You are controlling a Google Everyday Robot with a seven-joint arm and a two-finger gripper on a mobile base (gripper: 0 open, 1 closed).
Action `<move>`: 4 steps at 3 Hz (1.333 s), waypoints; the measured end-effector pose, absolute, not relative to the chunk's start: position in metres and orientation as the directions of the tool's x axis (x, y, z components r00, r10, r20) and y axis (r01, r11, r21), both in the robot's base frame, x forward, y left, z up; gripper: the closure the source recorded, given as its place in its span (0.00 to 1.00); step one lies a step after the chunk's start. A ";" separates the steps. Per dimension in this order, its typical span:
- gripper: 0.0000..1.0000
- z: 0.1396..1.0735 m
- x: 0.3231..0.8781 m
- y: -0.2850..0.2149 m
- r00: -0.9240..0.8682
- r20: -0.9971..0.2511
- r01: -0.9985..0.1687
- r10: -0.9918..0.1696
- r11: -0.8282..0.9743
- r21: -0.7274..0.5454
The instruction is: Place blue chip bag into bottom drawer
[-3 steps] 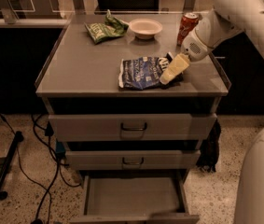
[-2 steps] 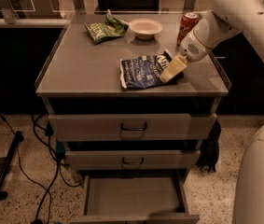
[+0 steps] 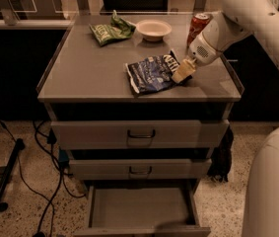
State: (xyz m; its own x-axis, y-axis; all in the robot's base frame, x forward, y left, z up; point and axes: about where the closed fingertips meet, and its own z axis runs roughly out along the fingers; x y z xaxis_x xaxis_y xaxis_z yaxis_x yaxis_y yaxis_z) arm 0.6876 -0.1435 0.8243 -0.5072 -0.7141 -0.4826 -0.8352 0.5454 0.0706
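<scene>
The blue chip bag (image 3: 150, 73) lies flat on the grey cabinet top (image 3: 80, 73), right of centre. My gripper (image 3: 184, 72) comes down from the upper right on the white arm (image 3: 237, 14) and sits at the bag's right edge, touching or just over it. The bottom drawer (image 3: 140, 210) is pulled out below the cabinet, and its grey tray is bare. The two upper drawers with dark handles (image 3: 141, 134) are closed.
A green snack bag (image 3: 110, 30), a white bowl (image 3: 154, 29) and a red can (image 3: 198, 25) stand at the back of the cabinet top. Black cables (image 3: 48, 181) and a stand leg (image 3: 6, 181) lie on the floor to the left. The robot's white body (image 3: 272, 186) is at the lower right.
</scene>
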 end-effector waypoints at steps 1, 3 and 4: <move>1.00 0.828 0.688 -0.147 -0.517 -0.478 -0.829 -0.710 0.555 0.073; 1.00 0.844 0.674 -0.150 -0.494 -0.482 -0.843 -0.724 0.535 0.060; 1.00 0.866 0.647 -0.152 -0.448 -0.496 -0.871 -0.744 0.488 0.054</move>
